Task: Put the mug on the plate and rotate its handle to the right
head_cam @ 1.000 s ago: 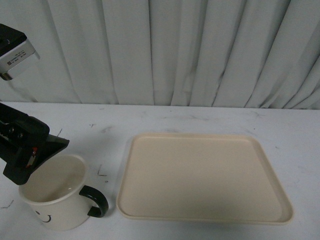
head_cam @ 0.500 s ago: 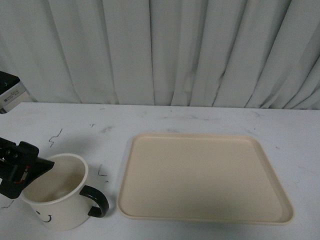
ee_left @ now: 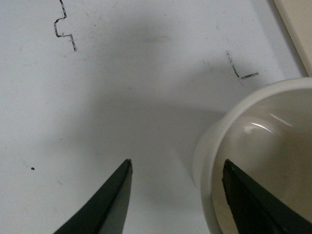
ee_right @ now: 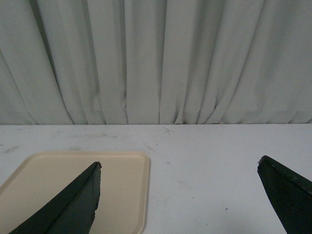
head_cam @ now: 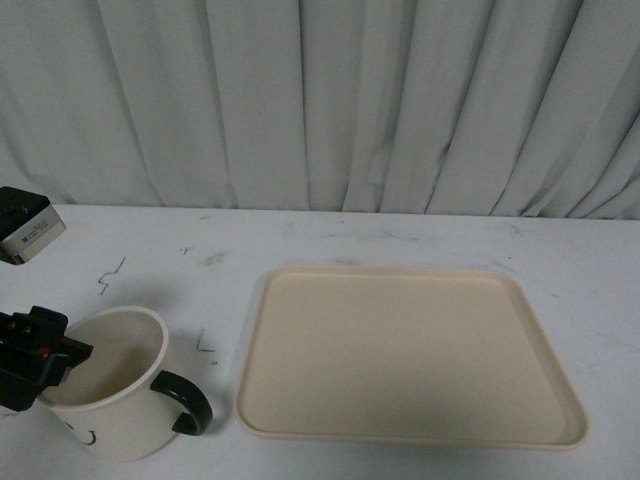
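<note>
The cream-white mug stands upright on the table at the front left, apart from the plate, with part of its smiley face showing low on its side. Its black handle points right, toward the plate. The beige plate lies empty to the right of the mug. My left gripper is open at the mug's left rim. In the left wrist view the left gripper straddles the mug's wall, one finger inside and one outside. My right gripper is open and empty, above the table beside the plate.
A white table with small black marks runs back to a grey curtain. The left arm's camera box hangs at the far left. The plate's corner shows in the left wrist view.
My left gripper has dropped and drawn back to the left, from above the mug's rim down to its left side. The mug has shifted slightly to the left and turned a little; the plate has stayed in place.
</note>
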Tool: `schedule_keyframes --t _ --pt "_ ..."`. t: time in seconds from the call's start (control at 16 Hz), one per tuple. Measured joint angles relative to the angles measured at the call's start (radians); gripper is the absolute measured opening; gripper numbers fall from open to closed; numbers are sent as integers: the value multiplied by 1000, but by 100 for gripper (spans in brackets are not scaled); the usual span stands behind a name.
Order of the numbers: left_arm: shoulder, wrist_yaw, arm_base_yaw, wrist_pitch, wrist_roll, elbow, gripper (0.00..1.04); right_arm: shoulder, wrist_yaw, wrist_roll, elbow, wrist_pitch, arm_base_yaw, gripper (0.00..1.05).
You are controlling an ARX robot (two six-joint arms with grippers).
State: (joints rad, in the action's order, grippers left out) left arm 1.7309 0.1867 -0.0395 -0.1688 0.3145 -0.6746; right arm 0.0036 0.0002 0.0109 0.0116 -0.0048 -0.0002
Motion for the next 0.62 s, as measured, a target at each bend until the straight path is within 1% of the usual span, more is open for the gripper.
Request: schedule_keyframes --t 0.06,0.12,0.19,0.25,0.31,0.38,0.5,0.56,0.62 --pt "0 -1 8 -3 -21 1 36 0 0 0 0 0 0 98" --pt "0 -4 19 0 -29 1 18 0 0 0 0 0 0 98" --pt "0 -8 19 5 -35 0 9 0 0 0 0 0 0 98" --pt "-4 3 20 13 -53 -4 5 0 0 0 0 0 0 98" --pt "-24 -3 28 34 -62 -8 3 0 0 0 0 0 0 98" --pt "-50 -18 44 55 -71 -14 3 0 0 0 0 0 0 98" --pt "-95 -13 68 77 -91 -36 3 0 0 0 0 0 0 98" --pt "-111 -16 87 68 -102 -51 3 0 0 0 0 0 0 98" --pt "-124 -30 130 53 -129 -81 3 0 0 0 0 0 0 98"
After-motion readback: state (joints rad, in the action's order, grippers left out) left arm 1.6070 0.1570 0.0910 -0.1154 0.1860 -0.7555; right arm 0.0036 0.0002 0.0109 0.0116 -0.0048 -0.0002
